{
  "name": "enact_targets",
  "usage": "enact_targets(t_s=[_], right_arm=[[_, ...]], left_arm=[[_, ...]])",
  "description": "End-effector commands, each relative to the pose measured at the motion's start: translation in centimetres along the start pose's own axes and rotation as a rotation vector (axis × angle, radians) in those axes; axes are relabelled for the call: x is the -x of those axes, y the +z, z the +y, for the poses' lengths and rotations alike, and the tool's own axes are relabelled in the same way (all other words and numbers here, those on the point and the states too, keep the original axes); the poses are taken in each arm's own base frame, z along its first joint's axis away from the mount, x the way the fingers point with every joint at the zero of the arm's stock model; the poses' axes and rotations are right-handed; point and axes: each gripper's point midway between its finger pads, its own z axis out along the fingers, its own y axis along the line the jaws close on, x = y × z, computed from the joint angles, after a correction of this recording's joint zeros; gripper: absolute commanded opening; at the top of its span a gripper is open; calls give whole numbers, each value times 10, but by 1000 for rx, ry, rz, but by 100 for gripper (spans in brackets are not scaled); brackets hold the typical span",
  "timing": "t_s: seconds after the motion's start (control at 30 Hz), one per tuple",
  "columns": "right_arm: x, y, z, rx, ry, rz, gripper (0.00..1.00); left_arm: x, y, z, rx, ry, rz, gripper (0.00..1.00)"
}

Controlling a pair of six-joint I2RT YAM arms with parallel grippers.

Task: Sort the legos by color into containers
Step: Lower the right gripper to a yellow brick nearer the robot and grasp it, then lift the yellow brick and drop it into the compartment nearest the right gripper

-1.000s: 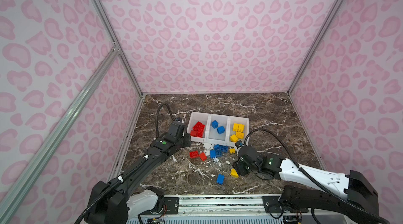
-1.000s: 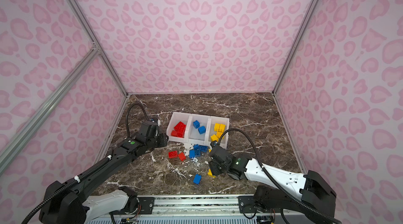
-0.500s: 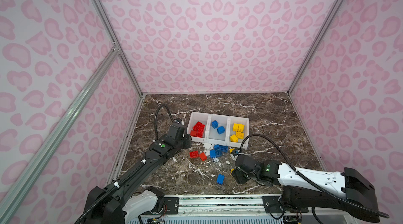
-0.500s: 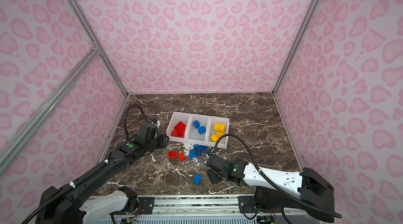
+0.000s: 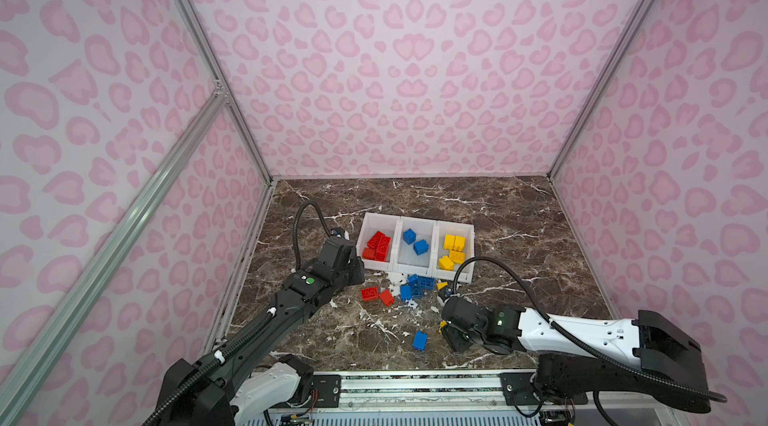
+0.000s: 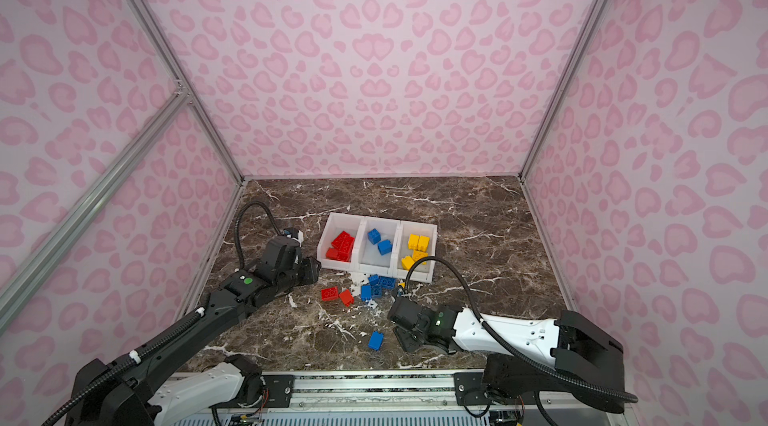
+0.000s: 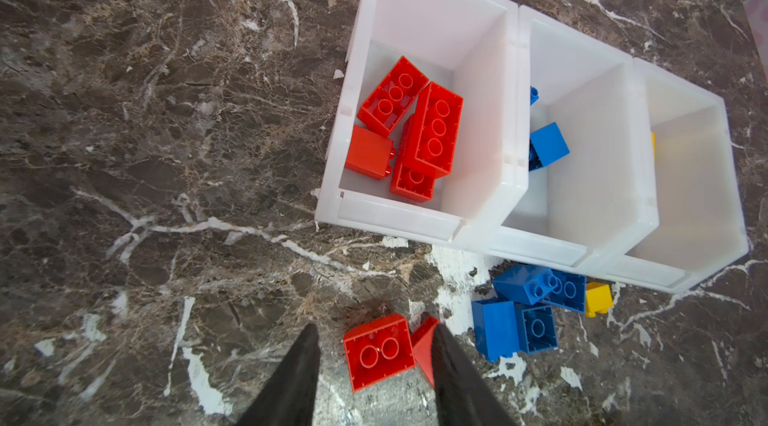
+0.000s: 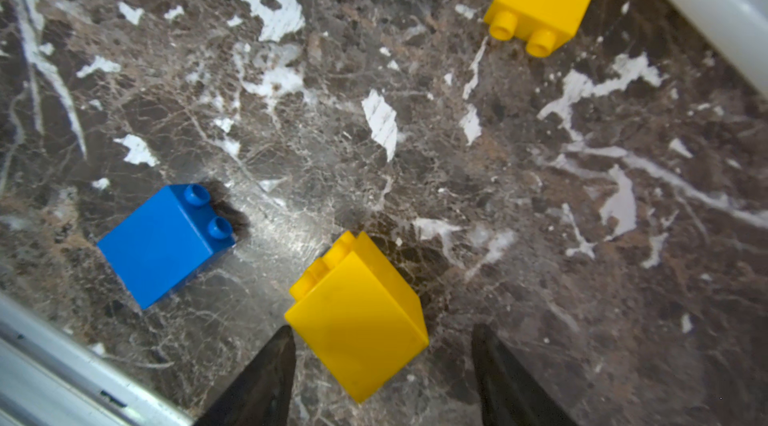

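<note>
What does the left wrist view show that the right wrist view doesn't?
Only left wrist: the red bricks in the end bin, plus two loose red bricks seen between the fingers of the open left claw. Only right wrist: the yellow brick between the fingers of the open right claw, ungripped, and a lone blue brick. Both: the other yellow brick, beside part of the blue pile.

We see both top views bright and evenly lit, seemingly from overhead, the marble surface (image 5: 498, 237) carrying only soft, faint shadows. In the left wrist view the white bins (image 7: 419, 220) nearly wash out, and the wide lens splays their walls. In the right wrist view, slightly soft throughout, glare sheens the marble beside a yellow brick (image 8: 357, 320).
</note>
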Motion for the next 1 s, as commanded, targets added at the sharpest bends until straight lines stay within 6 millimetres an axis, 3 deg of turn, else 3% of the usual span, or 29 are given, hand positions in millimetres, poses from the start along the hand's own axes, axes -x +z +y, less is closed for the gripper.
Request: enact_targets(t_s=[0.0, 0.27, 0.5, 0.63, 0.97], right_arm=[[8, 2, -8, -68, 27, -16, 67], [23, 7, -8, -97, 47, -25, 61], [18, 14, -5, -82, 68, 2, 42], [18, 13, -6, -81, 79, -6, 36], [32, -4, -7, -82, 73, -46, 32]], left_arm=[[4, 0, -1, 5, -1, -13, 47], [2, 3, -2, -1, 7, 1, 47], [1, 1, 0, 1, 4, -5, 47], [0, 1, -1, 0, 2, -1, 47], [0, 1, 2, 14, 2, -5, 47]])
